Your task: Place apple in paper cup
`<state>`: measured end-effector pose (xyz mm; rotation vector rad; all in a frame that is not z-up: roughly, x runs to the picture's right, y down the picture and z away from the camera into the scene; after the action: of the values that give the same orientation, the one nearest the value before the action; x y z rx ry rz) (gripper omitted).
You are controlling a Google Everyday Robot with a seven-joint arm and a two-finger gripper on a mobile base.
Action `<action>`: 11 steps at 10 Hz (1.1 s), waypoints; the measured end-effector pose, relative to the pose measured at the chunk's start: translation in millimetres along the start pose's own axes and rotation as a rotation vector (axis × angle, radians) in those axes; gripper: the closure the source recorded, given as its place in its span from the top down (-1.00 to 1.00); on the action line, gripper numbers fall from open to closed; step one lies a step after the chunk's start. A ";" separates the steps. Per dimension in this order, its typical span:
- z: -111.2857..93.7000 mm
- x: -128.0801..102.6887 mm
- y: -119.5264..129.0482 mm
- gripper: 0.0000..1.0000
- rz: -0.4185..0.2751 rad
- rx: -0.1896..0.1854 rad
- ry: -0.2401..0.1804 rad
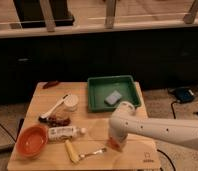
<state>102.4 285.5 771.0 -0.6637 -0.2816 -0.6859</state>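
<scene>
The white arm (162,131) reaches in from the right and bends down in front of the green tray (98,85). Its gripper (116,141) is at the apple (112,146), low over the tabletop (94,122) — whether it grips, I cannot tell. The paper cup (70,102) stands left of the tray.

1. The gripper (115,143) hangs tip-down over the near part of the table (97,123). Its outline is lost in blur against the arm's (162,131) white casing.
2. Right under the gripper only an orange-red sliver of the apple (113,147) shows. The rest is hidden, and I can't tell whether it's held.
3. The arm is cut off by the right edge.
4. Beyond the gripper, the pale blue thing (112,98) in the green tray (114,78) looks like a sponge.
5. Beside the gripper, the white bottle's (64,132) label is unreadable.
</scene>
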 end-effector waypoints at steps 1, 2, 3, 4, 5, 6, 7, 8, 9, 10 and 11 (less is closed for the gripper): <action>-0.5 -0.9 -0.2 -0.58 -0.009 0.000 0.001; -1.2 -1.4 -0.6 -0.58 -0.018 0.003 0.001; -1.8 -1.9 -1.1 -0.58 -0.025 0.005 0.002; -2.5 -2.4 -1.2 -0.58 -0.032 0.006 0.002; -2.3 -3.0 -0.7 -0.58 -0.035 0.005 0.001; -3.2 -3.8 -1.4 -0.58 -0.045 0.006 0.002; -3.8 -4.0 -1.5 -0.58 -0.051 0.006 0.003; -4.2 -4.6 -2.0 -0.58 -0.058 0.007 0.003; -5.1 -5.7 -2.9 -0.58 -0.070 0.008 0.004; -5.4 -5.8 -3.0 -0.58 -0.074 0.008 0.004; -5.8 -6.7 -3.8 -0.58 -0.082 0.009 0.004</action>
<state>95.1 282.9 765.4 -0.6453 -0.3092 -0.7635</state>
